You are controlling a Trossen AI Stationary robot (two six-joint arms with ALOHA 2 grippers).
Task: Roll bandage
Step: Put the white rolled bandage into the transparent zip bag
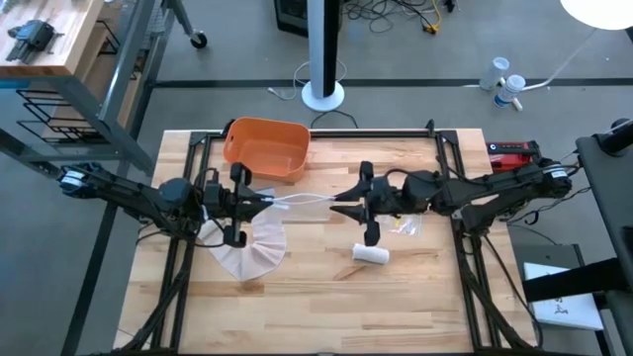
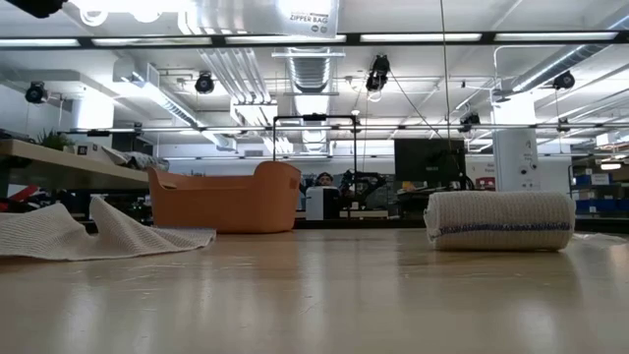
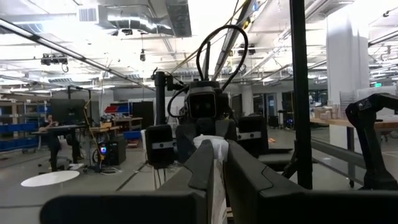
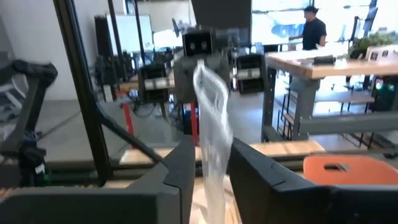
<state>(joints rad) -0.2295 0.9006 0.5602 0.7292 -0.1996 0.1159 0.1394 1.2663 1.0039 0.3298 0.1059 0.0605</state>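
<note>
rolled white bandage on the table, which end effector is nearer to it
Right. The right end effector holds a strip just beside the rolled white bandage; the left end effector is farther off, across the table's middle.

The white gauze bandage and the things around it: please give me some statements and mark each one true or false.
1. The left gripper and right gripper both pinch the stretched white gauze bandage. True.
2. The orange plastic basin holds the rolled white bandage. False: the roll lies on the wooden table.
3. Loose gauze is heaped below the left gripper. True.
4. The roll stands upright. False: it lies on its side.
</note>
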